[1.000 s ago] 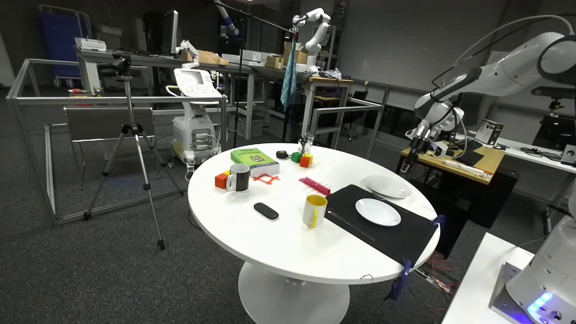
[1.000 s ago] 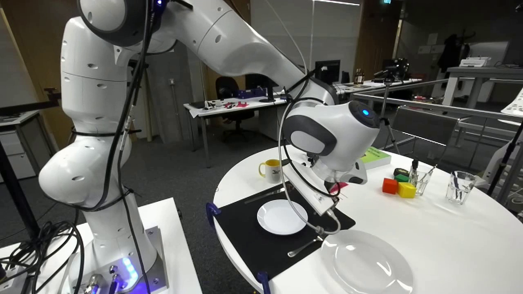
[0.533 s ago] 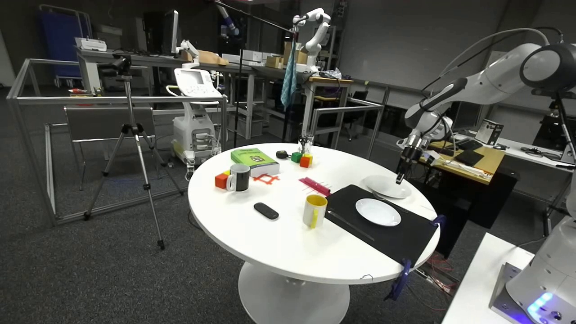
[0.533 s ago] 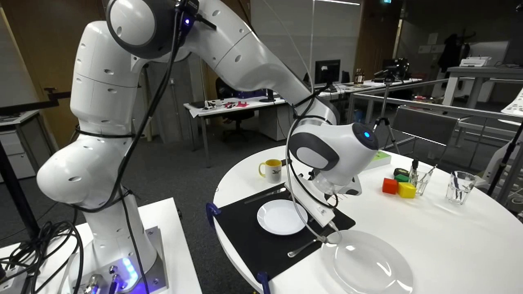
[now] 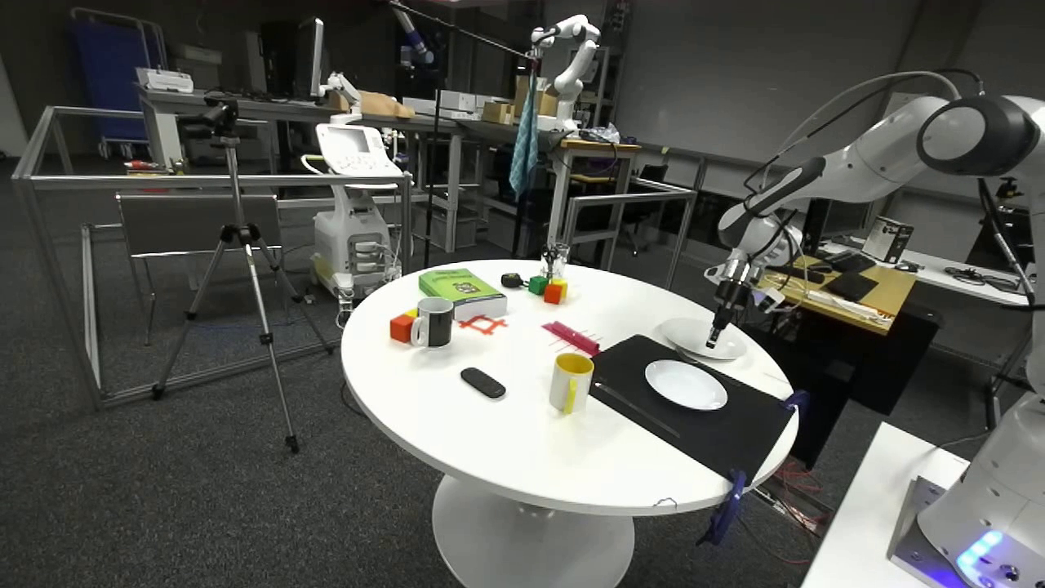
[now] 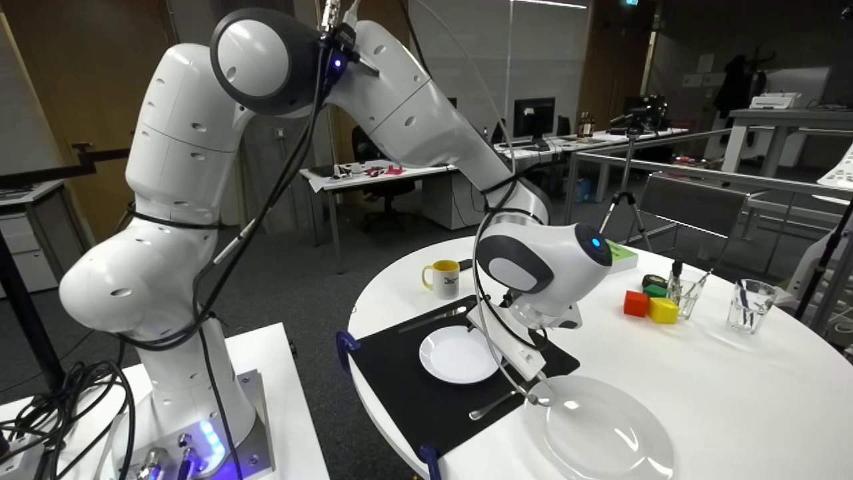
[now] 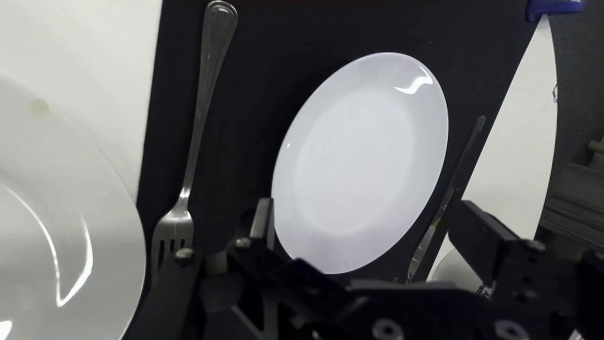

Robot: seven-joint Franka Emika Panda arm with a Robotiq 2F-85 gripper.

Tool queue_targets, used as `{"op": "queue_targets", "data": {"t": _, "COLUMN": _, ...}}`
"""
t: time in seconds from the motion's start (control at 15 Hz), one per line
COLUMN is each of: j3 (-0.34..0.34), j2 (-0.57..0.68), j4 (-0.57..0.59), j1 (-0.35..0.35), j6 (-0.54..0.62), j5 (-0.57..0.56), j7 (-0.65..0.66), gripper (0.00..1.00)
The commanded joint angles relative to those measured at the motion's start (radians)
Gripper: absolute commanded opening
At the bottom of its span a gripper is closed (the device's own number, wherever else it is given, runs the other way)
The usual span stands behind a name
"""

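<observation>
Hand (image 7: 368,218) is hovering over desk (image 5: 482,437), spread wide apart, holding nothing. Sm. white plate (image 7: 361,160) is sitting on black mat (image 7: 247,127), nr desk's edge by arm's base (image 6: 180,400). Prob. lining up; next move's needing slow, careful lowering.

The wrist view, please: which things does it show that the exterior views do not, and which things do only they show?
Only the wrist view: the separate tines of the fork, and the two fingers of the gripper standing clearly apart.

Only the exterior views, both of them: the robot's arm, the green book, the coloured blocks and a glass near them.

Shared: the small white plate, the black mat, the large plate, the knife and the mug, only partly visible in the wrist view.
</observation>
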Motion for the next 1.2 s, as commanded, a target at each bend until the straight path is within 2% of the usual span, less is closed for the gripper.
{"op": "queue_targets", "data": {"t": 0.0, "j3": 0.033, "j2": 0.050, "j4": 0.047, "j1": -0.029, "j6": 0.007, "j5": 0.012, "j7": -0.015, "gripper": 1.00}}
{"op": "queue_targets", "data": {"t": 0.13, "j3": 0.034, "j2": 0.057, "j4": 0.063, "j1": -0.036, "j6": -0.036, "j5": -0.006, "j7": -0.006, "gripper": 1.00}}
{"op": "queue_targets", "data": {"t": 0.2, "j3": 0.031, "j2": 0.046, "j4": 0.033, "j1": -0.021, "j6": -0.001, "j5": -0.013, "j7": 0.008, "gripper": 1.00}}
{"op": "queue_targets", "data": {"t": 1.13, "j3": 0.036, "j2": 0.092, "j4": 0.070, "j1": -0.050, "j6": -0.016, "j5": 0.000, "j7": 0.006, "gripper": 1.00}}
